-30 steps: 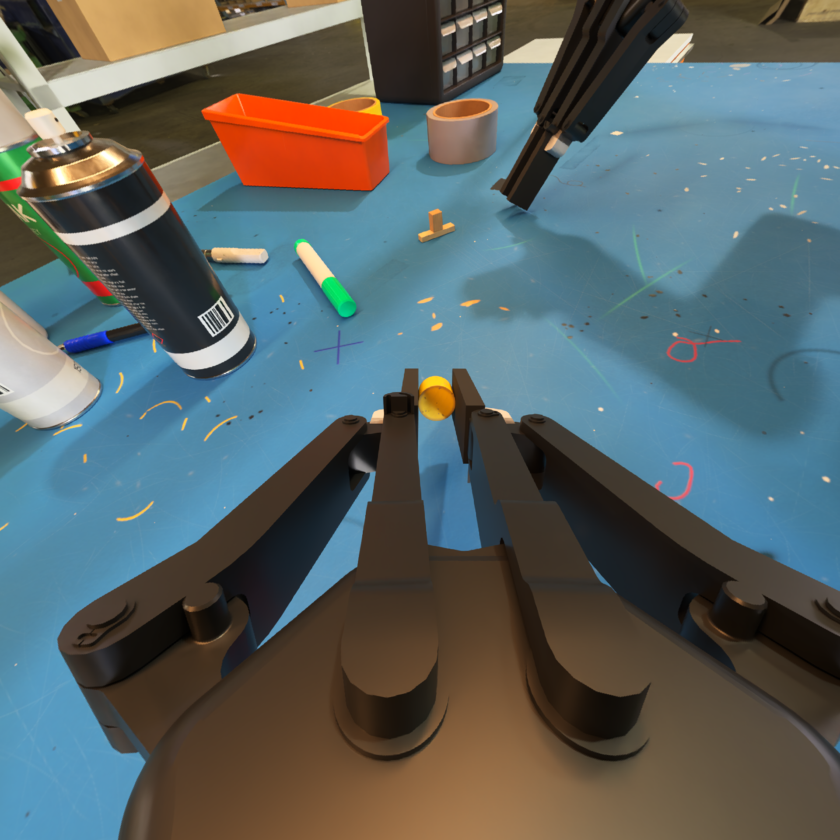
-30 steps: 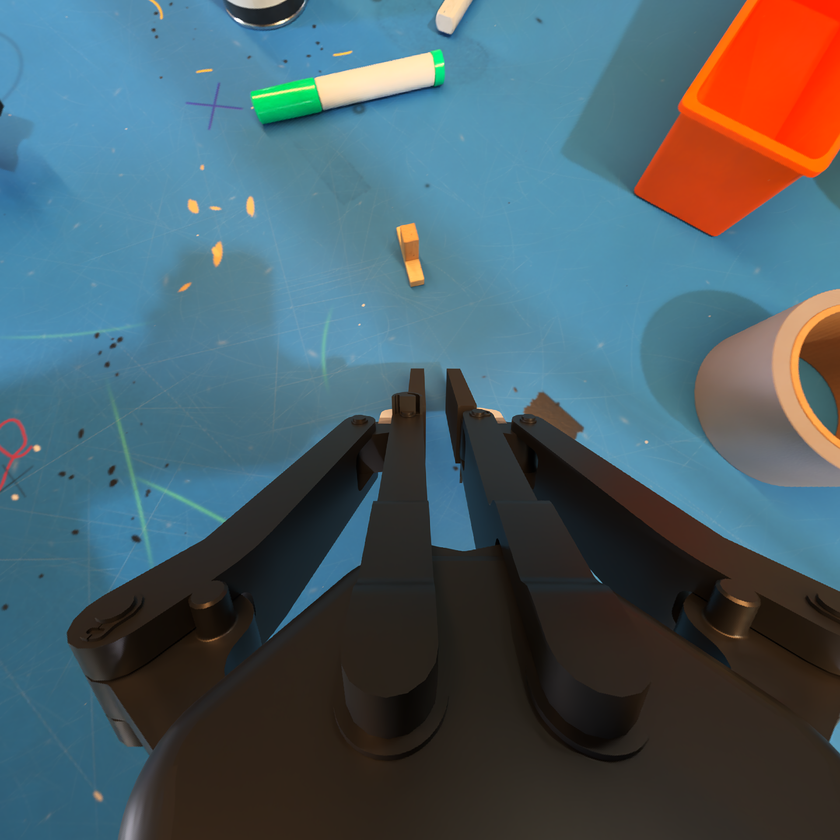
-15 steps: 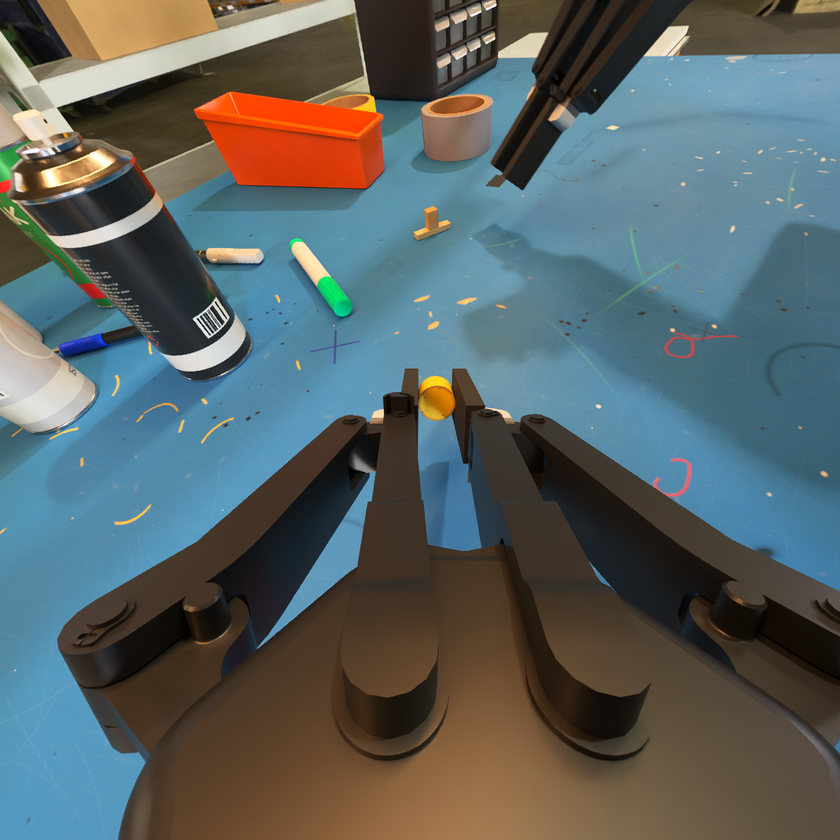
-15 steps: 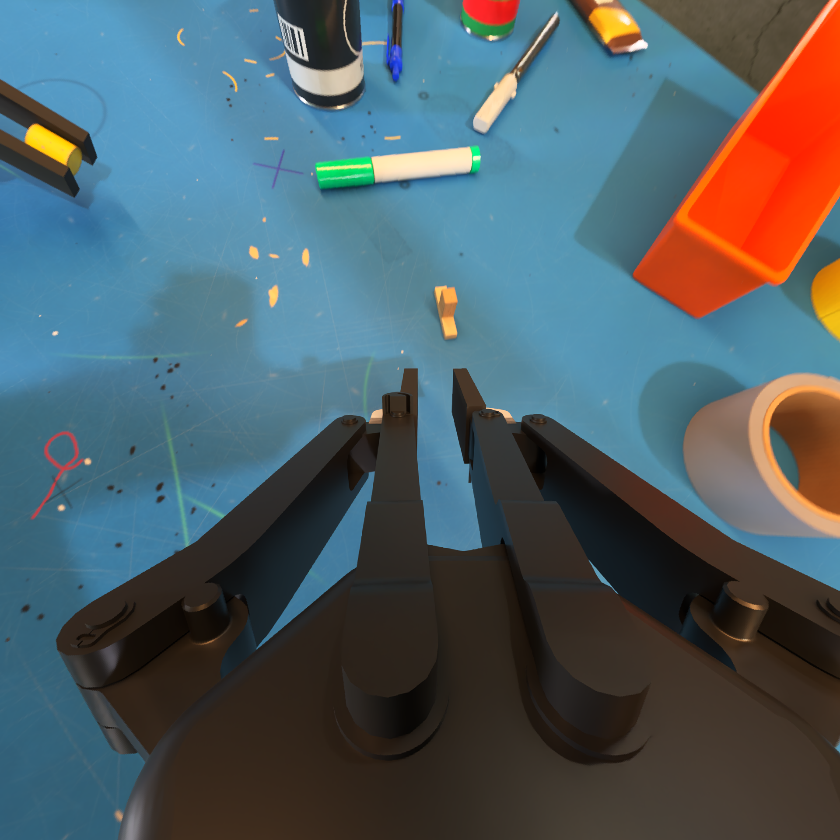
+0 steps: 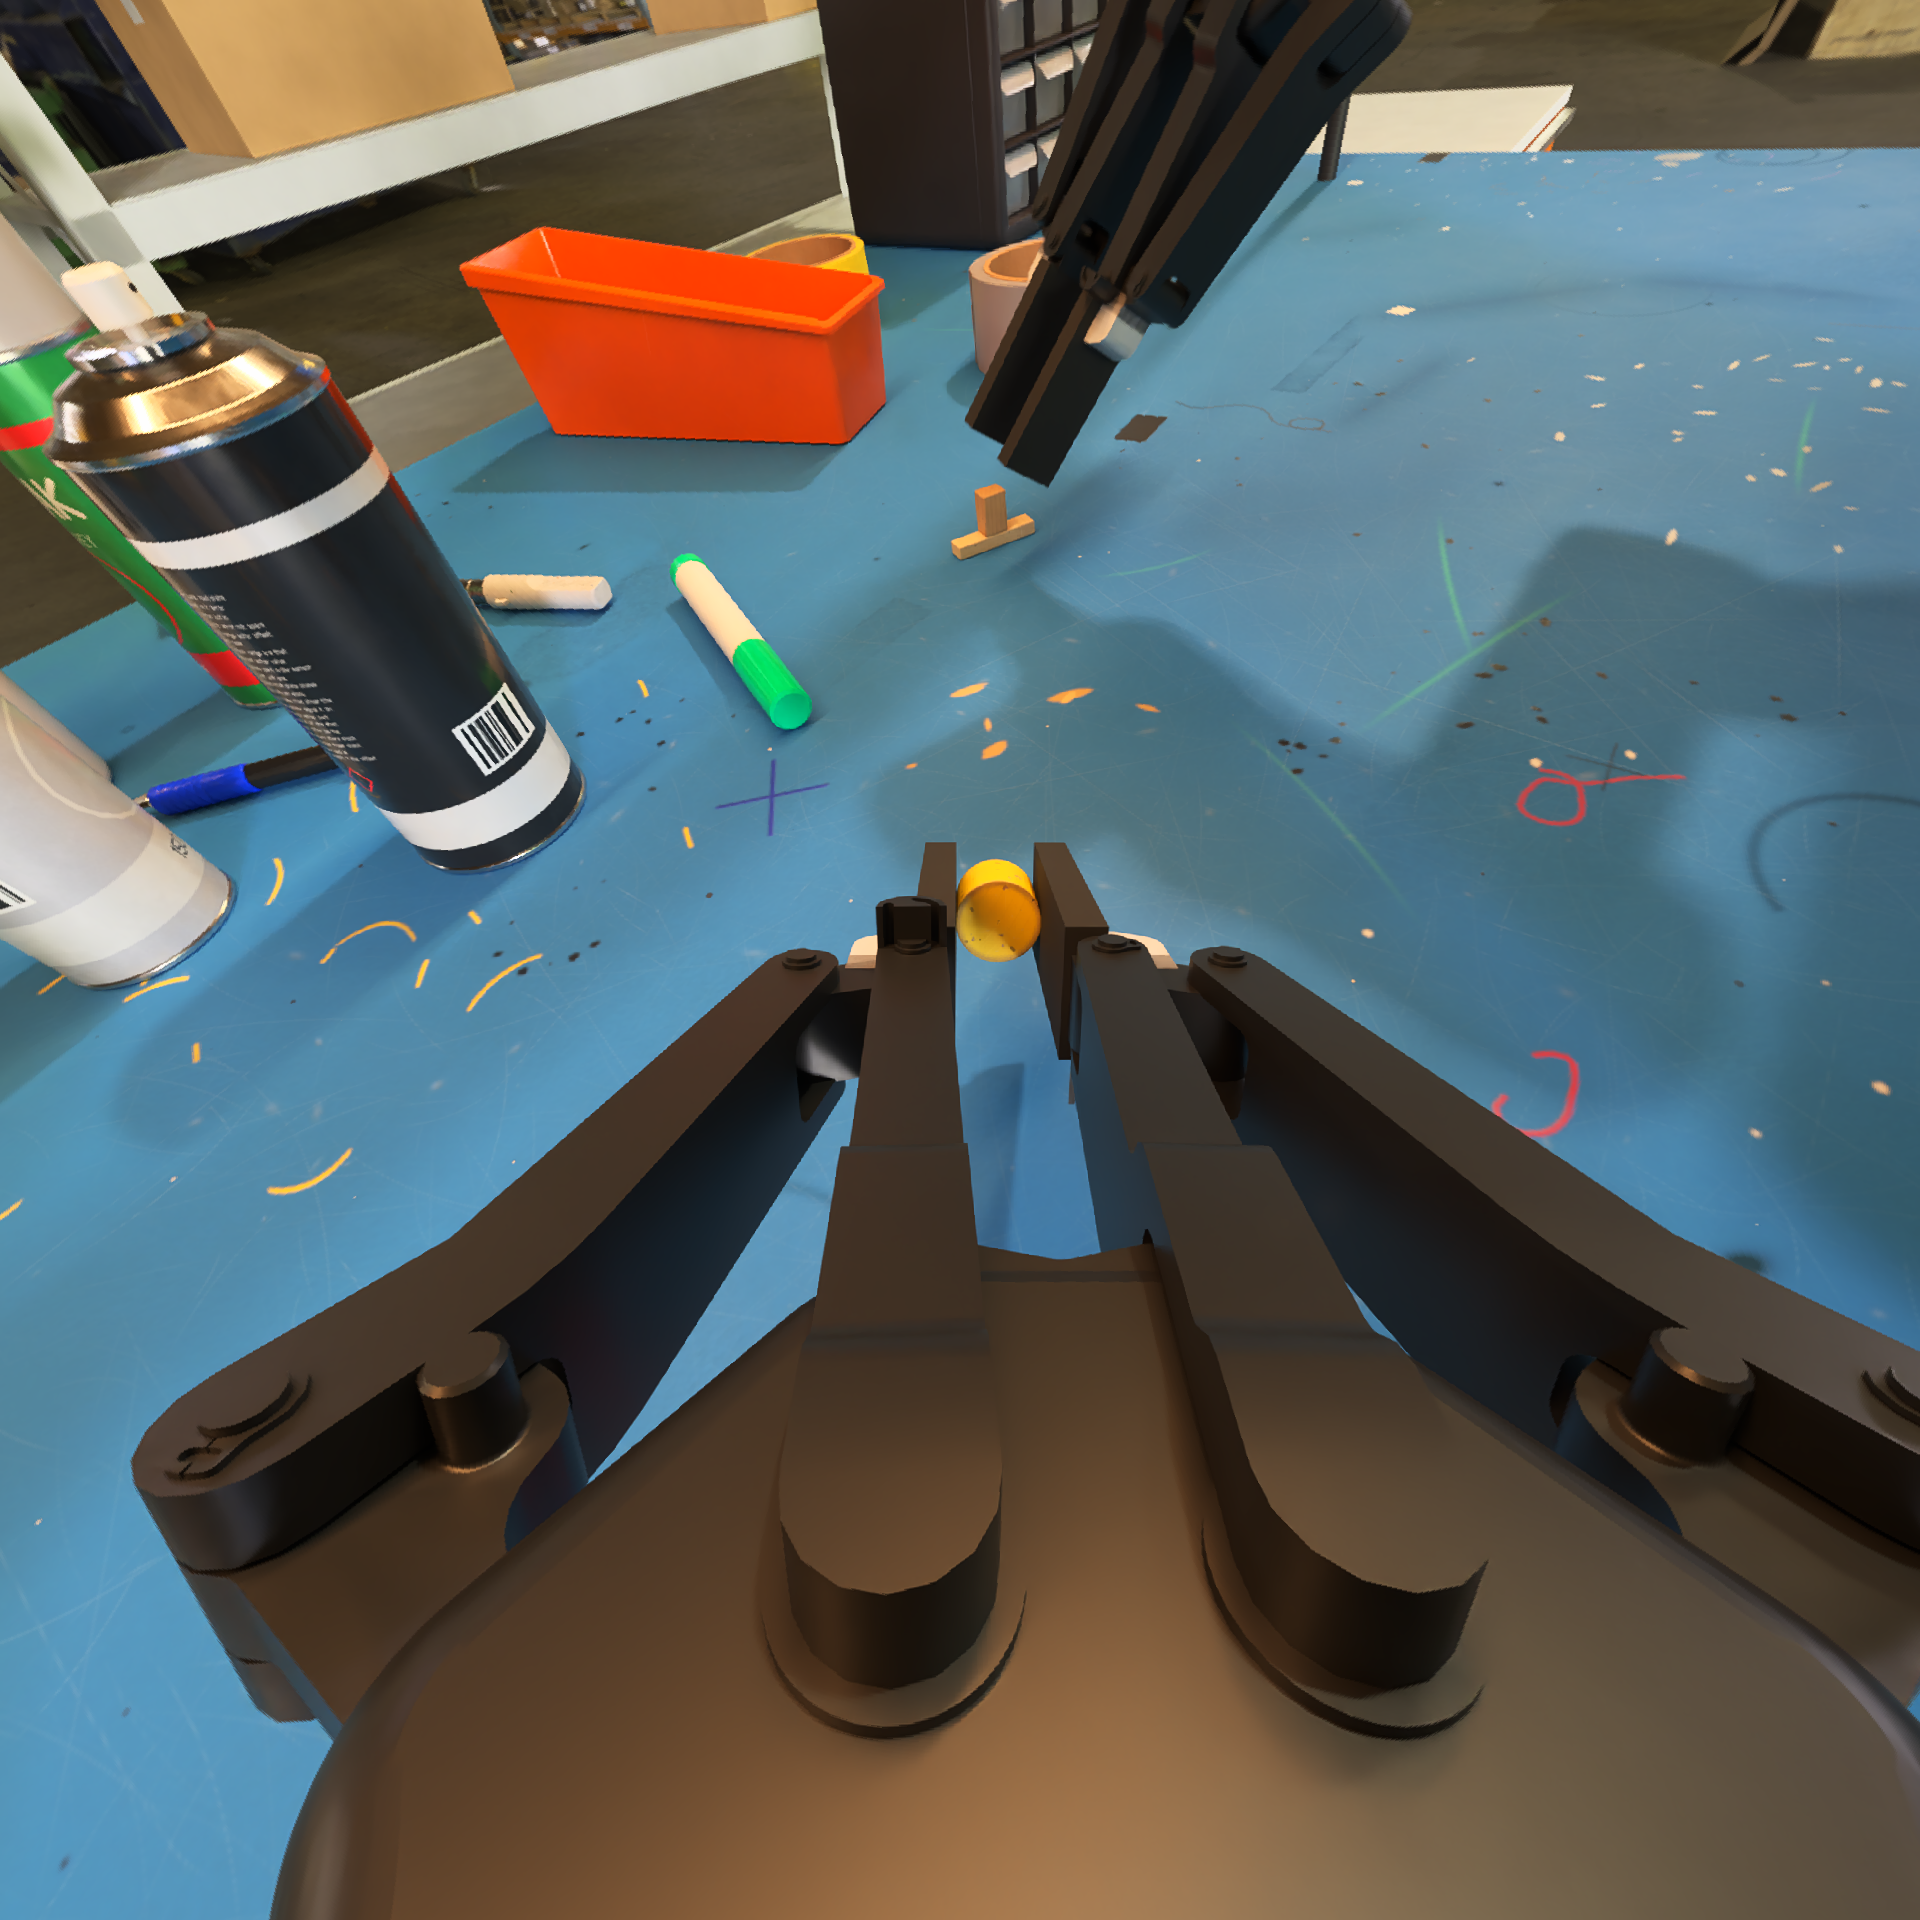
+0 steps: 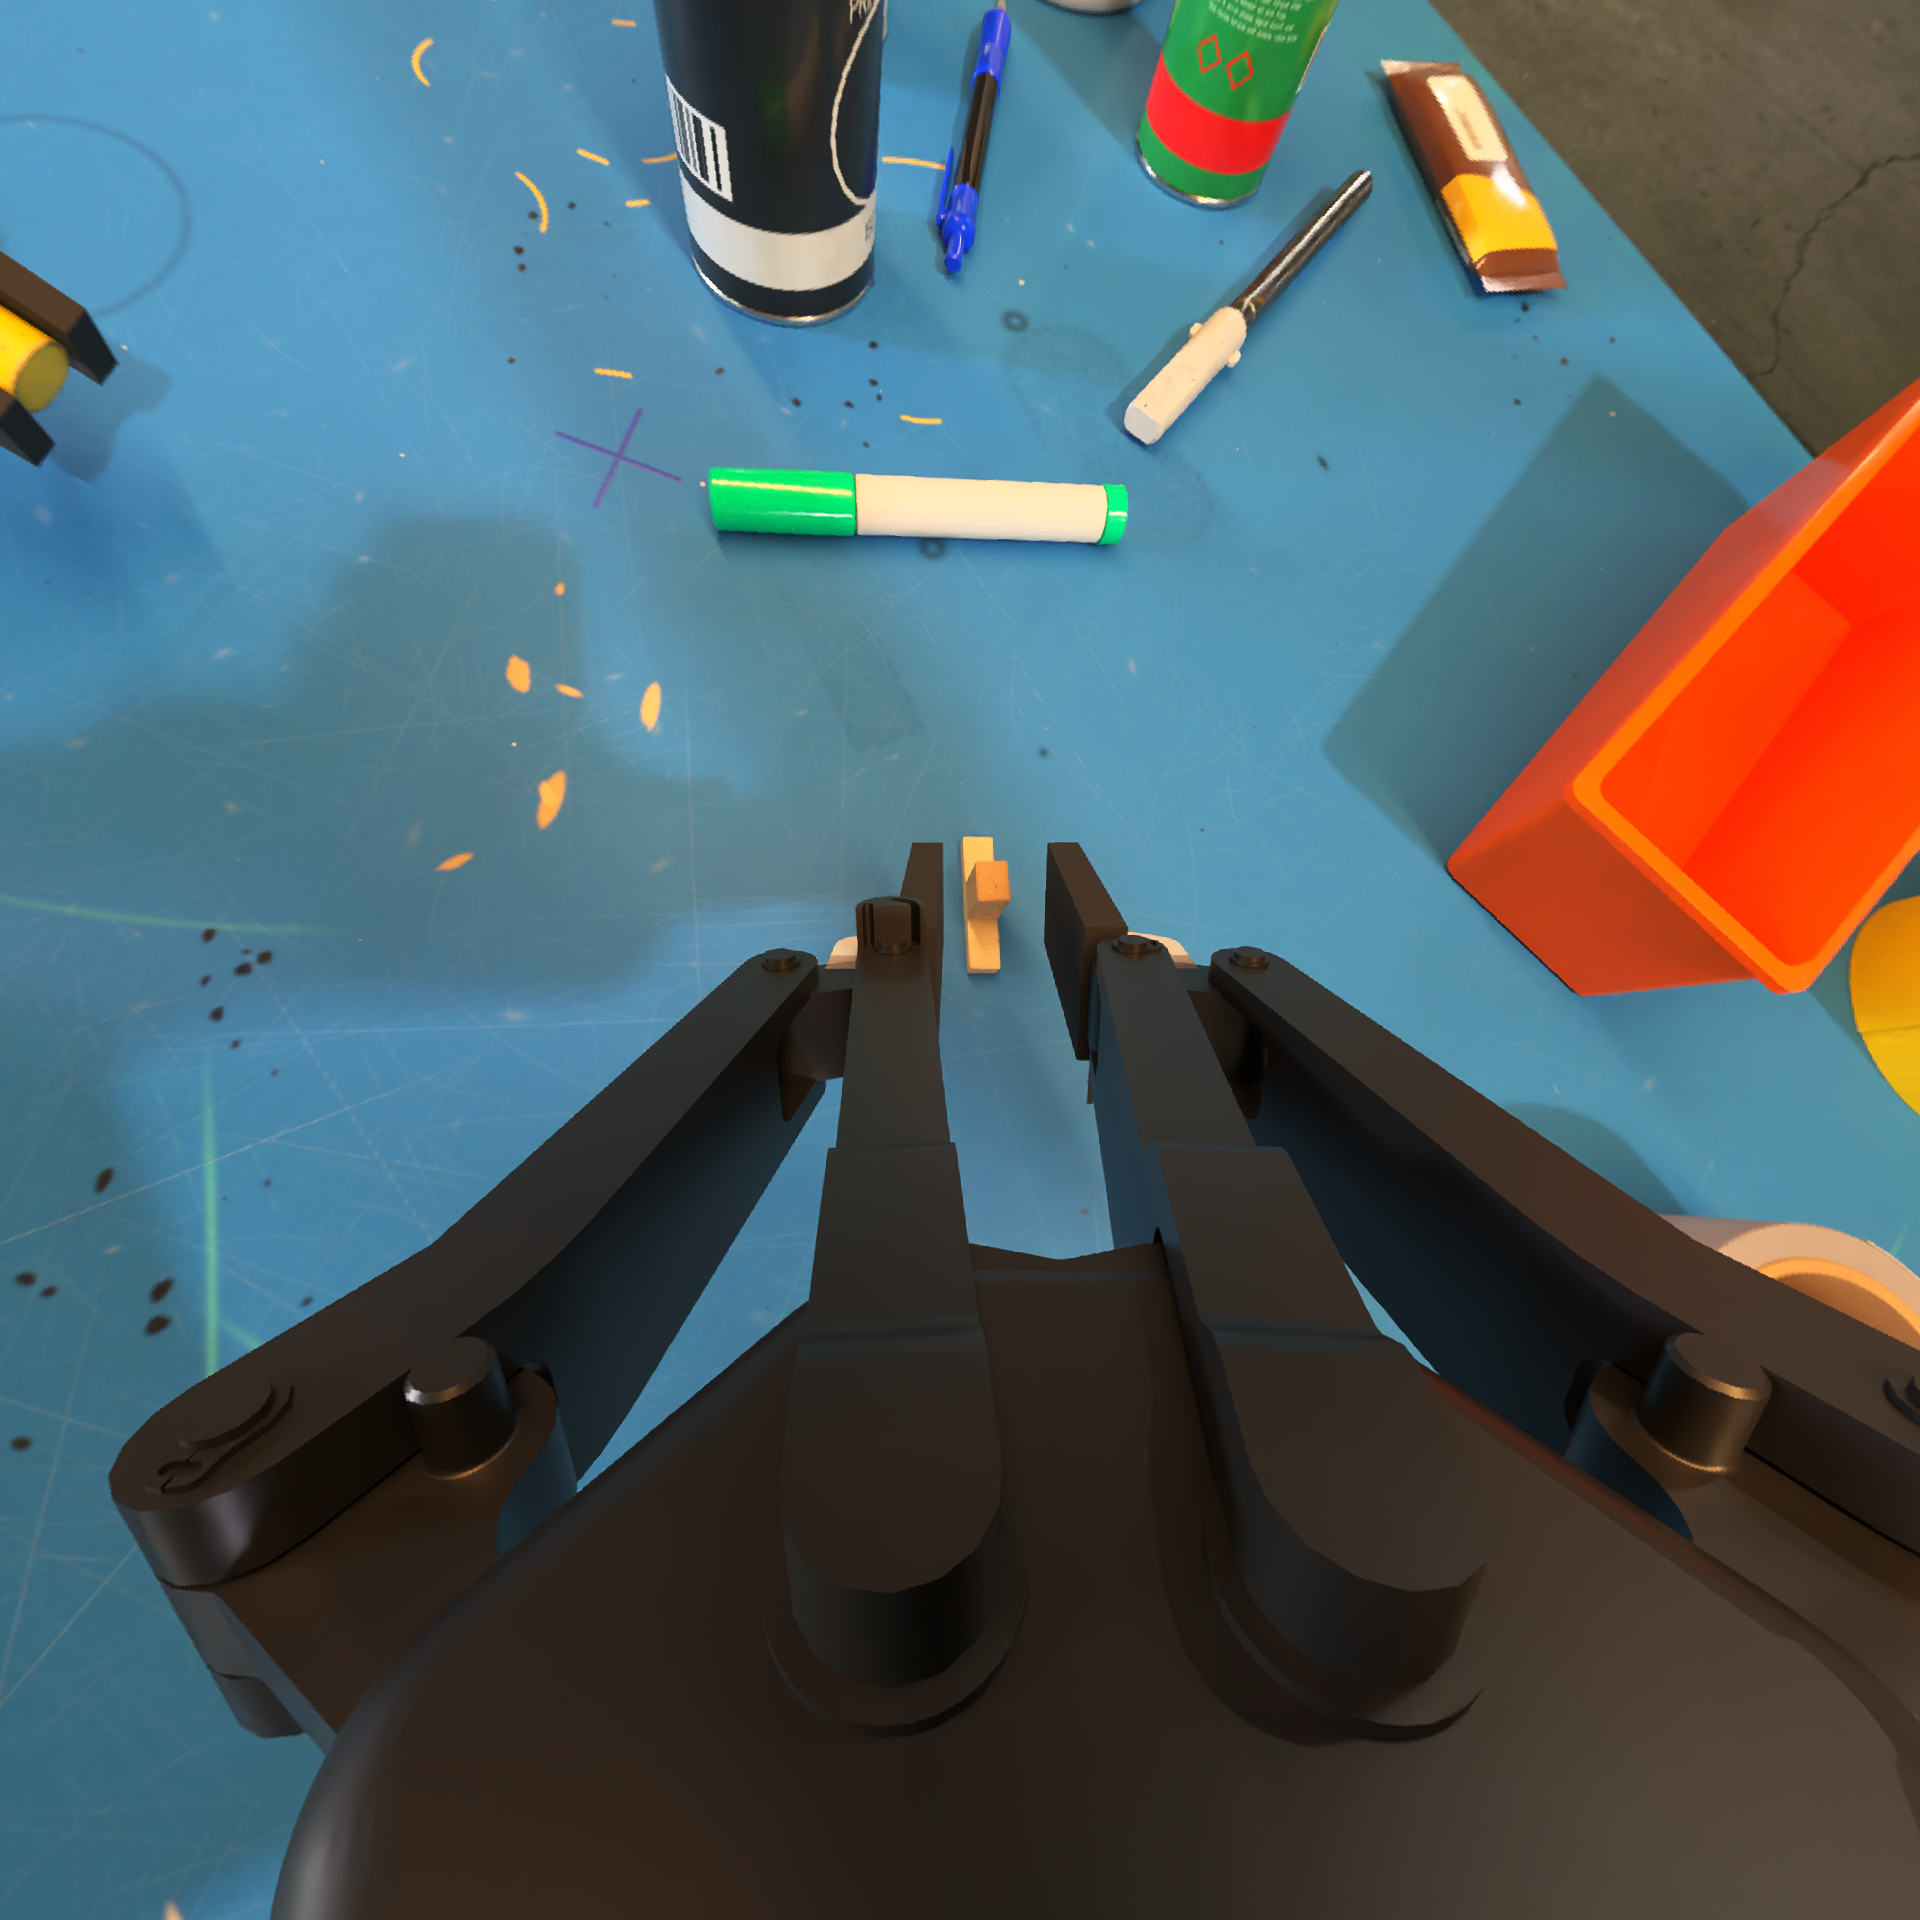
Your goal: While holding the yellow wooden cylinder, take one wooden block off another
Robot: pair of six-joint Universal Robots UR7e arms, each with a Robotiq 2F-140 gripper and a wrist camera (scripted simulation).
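Note:
My left gripper (image 5: 995, 883) is shut on the yellow wooden cylinder (image 5: 997, 912) and holds it just above the blue table. It also shows at the left edge of the right wrist view (image 6: 31, 379). A small wooden block (image 5: 990, 507) stands on a flat wooden block (image 5: 994, 540) farther back. My right gripper (image 6: 994, 868) is open by a narrow gap. In its own view the small block (image 6: 989, 883) and the flat block (image 6: 981, 940) lie between its fingertips. In the left wrist view it (image 5: 1023, 462) hovers a little above the blocks, apart from them.
An orange bin (image 5: 686, 332) stands behind the blocks and a tape roll (image 5: 997, 296) beside it. A green marker (image 6: 914, 506), a white-handled tool (image 6: 1236, 322), a blue pen (image 6: 971, 145), a dark spray can (image 5: 312, 623) and a snack bar (image 6: 1475, 177) lie nearby.
My right gripper has moved over the wooden blocks and its fingers have opened a little. My left gripper still holds the cylinder in about the same place.

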